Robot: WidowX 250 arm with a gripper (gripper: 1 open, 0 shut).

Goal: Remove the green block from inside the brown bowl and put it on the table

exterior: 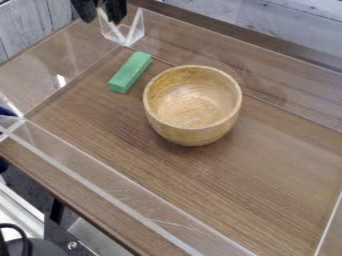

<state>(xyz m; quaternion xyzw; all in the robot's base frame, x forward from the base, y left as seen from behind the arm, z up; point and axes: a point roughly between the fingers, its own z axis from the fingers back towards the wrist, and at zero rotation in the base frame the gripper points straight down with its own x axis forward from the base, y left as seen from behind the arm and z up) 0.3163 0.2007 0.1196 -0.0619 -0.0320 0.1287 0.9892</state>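
The green block [130, 72] lies flat on the table [214, 190], just left of the brown bowl [193, 103] and not touching it. The bowl stands upright near the table's middle, and its hollow shows only bare wood. My gripper [99, 12] is at the top left edge of the picture, well above and behind the block. Only its dark lower part shows. Its fingers stand apart with nothing between them.
Low clear acrylic walls [80, 185] run along the table's edges. A clear corner piece [124, 33] stands at the back left near the gripper. Bare tabletop stretches in front of and right of the bowl.
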